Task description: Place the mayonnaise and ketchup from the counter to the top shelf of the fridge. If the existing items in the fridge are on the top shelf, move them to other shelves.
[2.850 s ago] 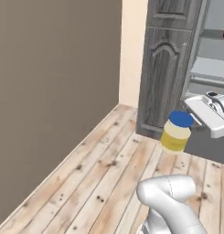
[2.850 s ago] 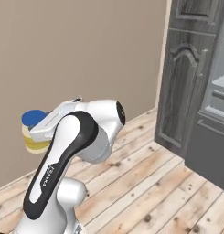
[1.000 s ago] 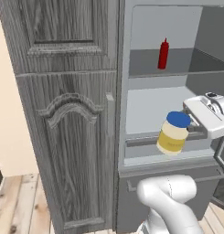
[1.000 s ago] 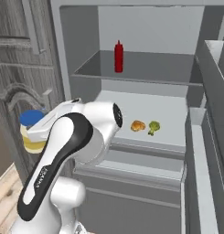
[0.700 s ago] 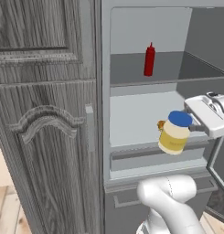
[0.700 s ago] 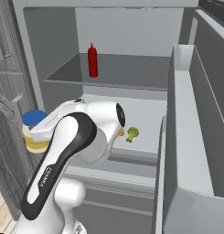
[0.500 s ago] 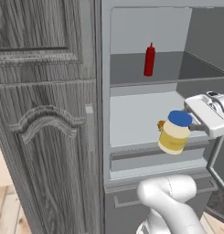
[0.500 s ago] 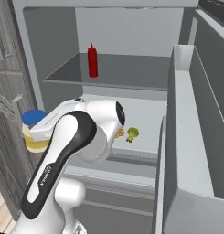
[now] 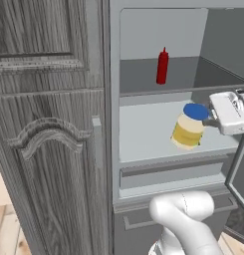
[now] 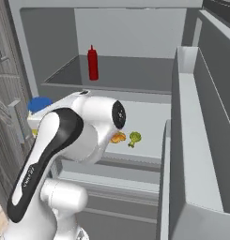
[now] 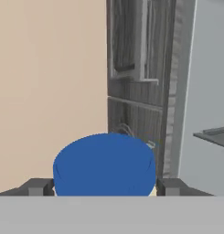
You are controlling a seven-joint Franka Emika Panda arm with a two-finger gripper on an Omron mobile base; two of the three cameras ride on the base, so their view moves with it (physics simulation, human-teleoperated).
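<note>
My pincer (image 9: 209,121) grips the squat cream blue-lidded mayonnaise jar (image 9: 188,127) before the grey fridge (image 10: 135,28); my arm hides its body from the right. The slim red ketchup bottle (image 9: 162,66) stands on the top shelf's left half.

The ketchup (image 9: 162,66) stands on the top shelf (image 9: 143,83); bun (image 10: 118,138) and broccoli (image 10: 134,137) lie on the middle shelf (image 10: 144,122).

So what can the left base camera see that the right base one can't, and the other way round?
The left base view alone shows the mayonnaise's cream body, held in the jaws of the gripper in front of the fridge. The right base view alone shows the bun-like lump and the broccoli floret on a lower shelf, plus the open door. Both show the ketchup upright on the top shelf and the jar's blue lid.
</note>
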